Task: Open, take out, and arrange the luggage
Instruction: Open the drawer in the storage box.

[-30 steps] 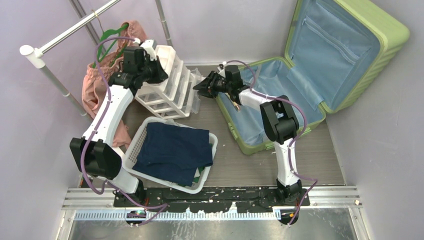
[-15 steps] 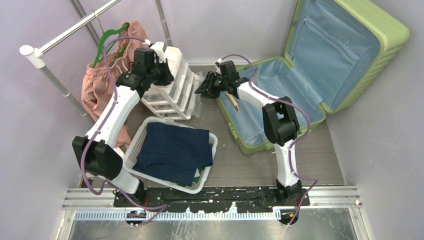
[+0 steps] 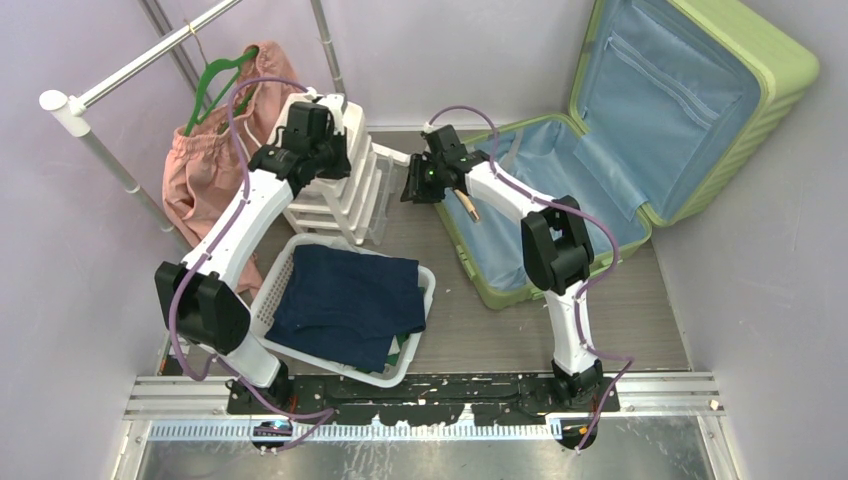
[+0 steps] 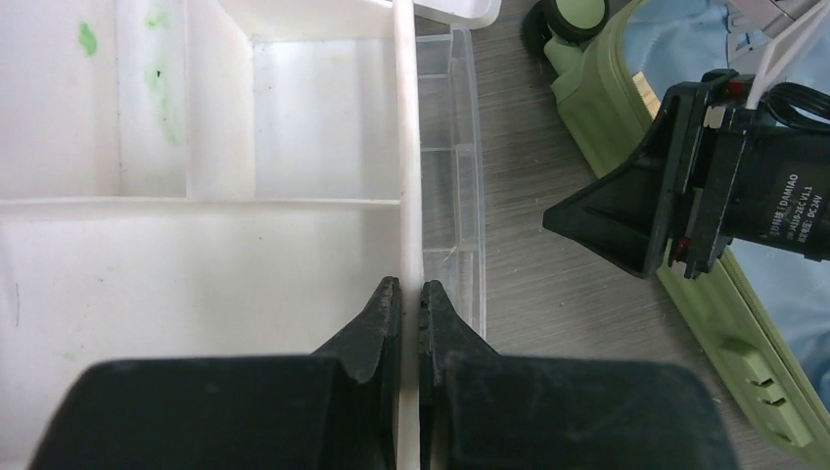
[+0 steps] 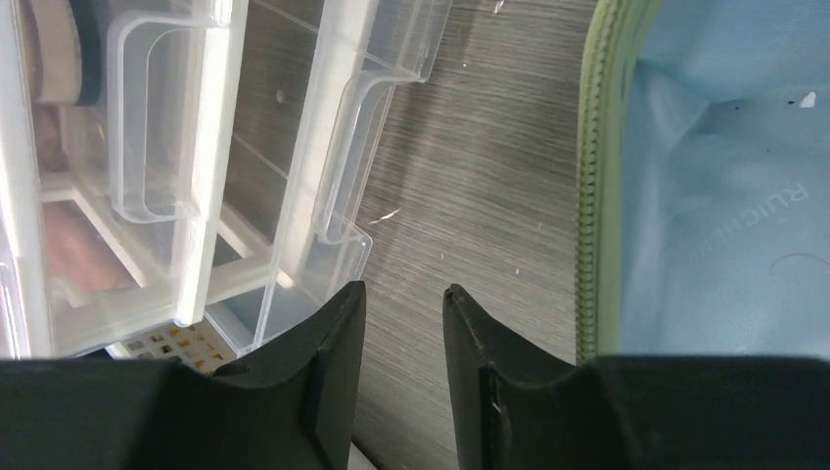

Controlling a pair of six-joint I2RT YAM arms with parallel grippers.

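Far left, the pink garment on a green hanger [image 3: 205, 170] hangs on the rail as it did a second ago. The left hand [image 4: 410, 308] has shifted slightly right, still over the white stacked plastic drawer unit [image 3: 345, 190]. Its fingers are pressed together, pinching the unit's thin white top rim. The unit also looks turned and nudged a bit toward the white perforated plastic basket [image 3: 262, 300], so I'd guess the left arm is steadying it or dragging it into place. The folded navy garment [image 3: 345, 305] in the basket hasn't budged.

The right hand [image 5: 401, 313] has dipped and turned away from the case. It now hovers over the grey wood-grain tabletop [image 5: 470, 196], right at the clear drawer fronts [image 5: 333, 127]. Its jaws are spread a little with nothing between them, slightly narrower than before. Looks to me like it's lining up on a drawer handle.

The large light-green hard-shell suitcase [image 3: 770, 70] sits at the right, wide open, lid propped against the wall. Its blue lining is nearly bare, with only a small tan stick-like thing [image 3: 468, 207] near the left rim. So opening is done and unpacking is nearly there. What's left is mostly the arranging.
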